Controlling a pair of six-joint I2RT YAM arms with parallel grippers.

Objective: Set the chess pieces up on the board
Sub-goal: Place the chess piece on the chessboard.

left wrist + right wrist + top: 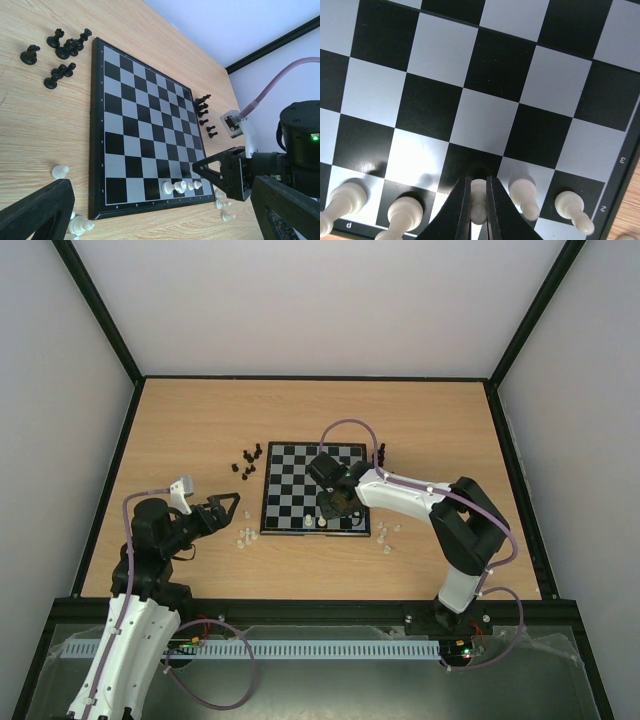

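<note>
Chess pieces, five pale, on one board

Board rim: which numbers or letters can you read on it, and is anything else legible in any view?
"3", "2": sideways on the board rim, right wrist view.
"d" or "p": one letter on that rim below the white pieces; which way up is unclear.
"1", "2", "3": down the rim's side in the left wrist view; higher numbers blurred.
Letters along the near rim there: too small to read.
Top view: nothing legible.
</note>
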